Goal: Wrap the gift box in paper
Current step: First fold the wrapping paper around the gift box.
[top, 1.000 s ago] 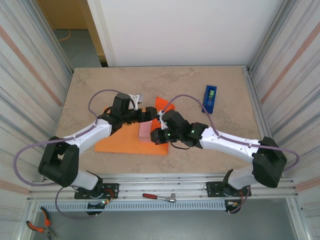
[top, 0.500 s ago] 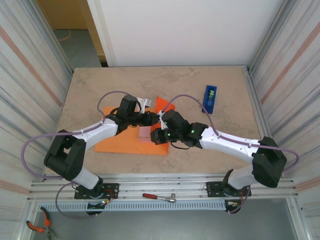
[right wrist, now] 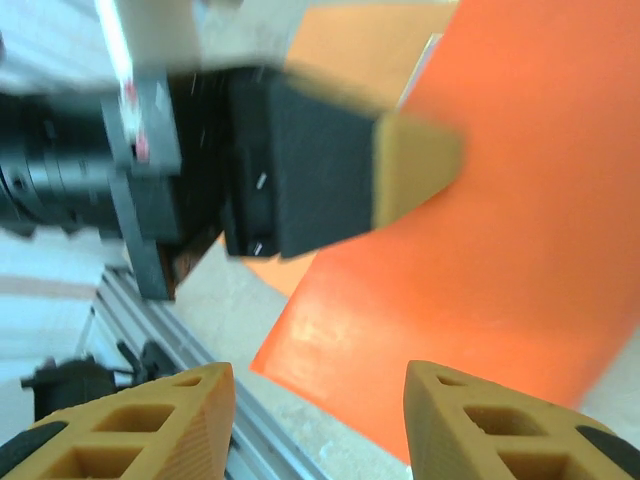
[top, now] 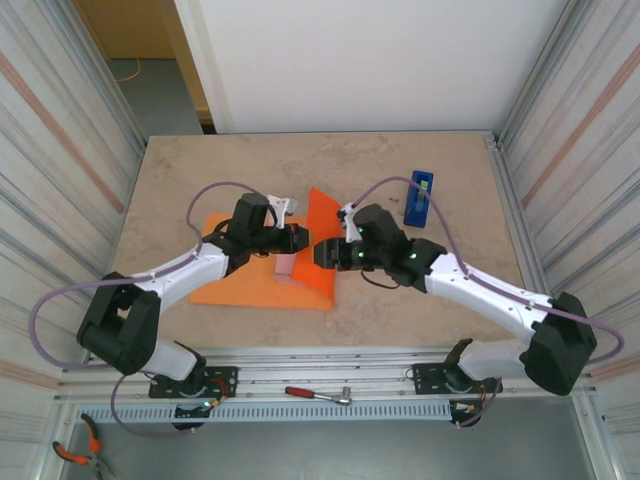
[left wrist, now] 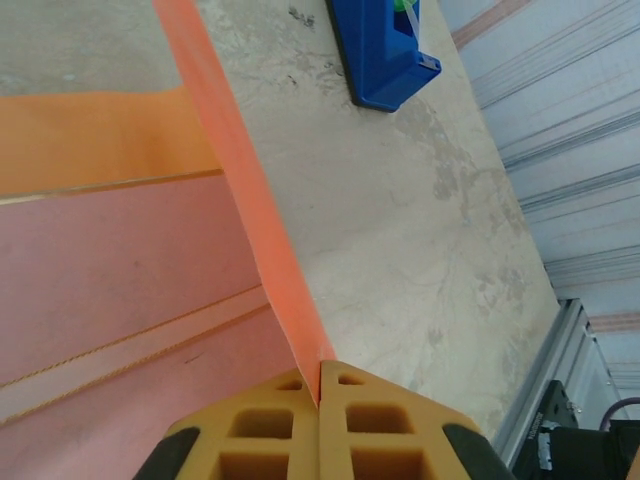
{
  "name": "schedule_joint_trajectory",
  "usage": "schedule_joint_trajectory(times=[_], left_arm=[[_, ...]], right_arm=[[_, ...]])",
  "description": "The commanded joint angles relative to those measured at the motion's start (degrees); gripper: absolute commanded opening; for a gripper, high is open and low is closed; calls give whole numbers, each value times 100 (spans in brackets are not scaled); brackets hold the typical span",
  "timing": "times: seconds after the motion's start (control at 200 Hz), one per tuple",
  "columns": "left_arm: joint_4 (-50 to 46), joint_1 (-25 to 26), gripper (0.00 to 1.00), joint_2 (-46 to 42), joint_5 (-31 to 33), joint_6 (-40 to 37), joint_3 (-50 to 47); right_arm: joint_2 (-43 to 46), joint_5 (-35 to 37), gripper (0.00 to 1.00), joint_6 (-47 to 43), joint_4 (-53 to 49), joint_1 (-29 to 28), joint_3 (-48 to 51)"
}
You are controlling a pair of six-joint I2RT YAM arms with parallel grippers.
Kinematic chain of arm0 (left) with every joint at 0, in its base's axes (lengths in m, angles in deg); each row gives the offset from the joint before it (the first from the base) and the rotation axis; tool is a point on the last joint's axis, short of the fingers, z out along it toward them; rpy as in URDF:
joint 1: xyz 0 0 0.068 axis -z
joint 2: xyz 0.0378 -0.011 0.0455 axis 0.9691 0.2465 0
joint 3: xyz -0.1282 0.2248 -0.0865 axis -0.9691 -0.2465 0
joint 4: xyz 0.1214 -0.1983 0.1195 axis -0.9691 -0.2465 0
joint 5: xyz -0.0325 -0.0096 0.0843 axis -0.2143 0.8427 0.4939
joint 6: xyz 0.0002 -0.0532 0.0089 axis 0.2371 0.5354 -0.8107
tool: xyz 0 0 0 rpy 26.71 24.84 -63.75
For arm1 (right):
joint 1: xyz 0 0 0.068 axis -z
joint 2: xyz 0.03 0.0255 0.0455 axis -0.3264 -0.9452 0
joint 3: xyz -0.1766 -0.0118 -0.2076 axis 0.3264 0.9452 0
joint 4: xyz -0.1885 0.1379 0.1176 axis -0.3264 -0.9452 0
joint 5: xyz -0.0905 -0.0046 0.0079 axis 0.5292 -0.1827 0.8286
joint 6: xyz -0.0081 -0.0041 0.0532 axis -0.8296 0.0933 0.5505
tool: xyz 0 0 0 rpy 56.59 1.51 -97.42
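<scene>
The orange paper lies flat on the table with its right part lifted into an upright flap. On it sits the pink gift box, just left of the flap. My left gripper is shut on the flap's edge; in the left wrist view the paper runs straight into the closed gripper, with the box lid to the left. My right gripper is open just right of the flap. In the right wrist view the gripper faces the paper with nothing between its fingers.
A blue tape dispenser stands at the back right, also visible in the left wrist view as the dispenser. A red-handled tool lies on the front rail and pliers at the bottom left. Metal walls close both sides.
My left gripper has closed on the raised paper edge. My right gripper has opened, let go and drawn back to the right. The flap now stands more upright.
</scene>
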Motion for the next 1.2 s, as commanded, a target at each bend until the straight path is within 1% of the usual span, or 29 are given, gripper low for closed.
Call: schedule_joint_trajectory(times=[0.0, 0.07, 0.256, 0.371, 0.551, 0.706, 0.762, 0.822, 0.842, 0.867, 0.957, 1.102, 1.198], left_arm=[[-123, 25, 0, -324, 522, -185, -194], [-130, 29, 0, -369, 661, -178, -269], [-150, 29, 0, -400, 987, -64, -427], [-152, 37, 0, -392, 1123, 13, -511], [-155, 46, 0, -402, 1160, 96, -613], [-293, 48, 0, -499, 1110, 115, -612], [-444, 33, 6, -582, 1208, 85, -555], [-664, 22, 22, -709, 1393, 53, -456], [-736, 7, 30, -739, 1440, 46, -421], [-841, -17, 37, -776, 1498, 44, -365], [-1118, -144, 54, -783, 1618, 12, -169], [-1594, -324, 67, -406, 1613, -101, 214], [-1661, -339, 72, -133, 1615, -216, 355]], right_arm=[[57, -96, 47, 14, -191, 337, 119], [-87, -97, 45, 14, -160, 471, 96], [-907, -180, 27, 14, 103, 538, -154], [-1508, -262, 19, 34, 287, 483, -426], [-2150, -229, 12, 32, 412, 400, -698], [-2519, -244, 8, -55, 394, 355, -694], [-2581, -234, 6, -81, 367, 358, -652], [-2612, -227, 5, -106, 368, 357, -581], [-2614, -222, 5, -108, 368, 360, -562], [-2629, -221, 5, -115, 360, 358, -549], [-2638, -230, 4, -139, 360, 359, -514], [-2666, -255, 4, -188, 308, 346, -518], [-2678, -248, 4, -197, 297, 341, -533]])
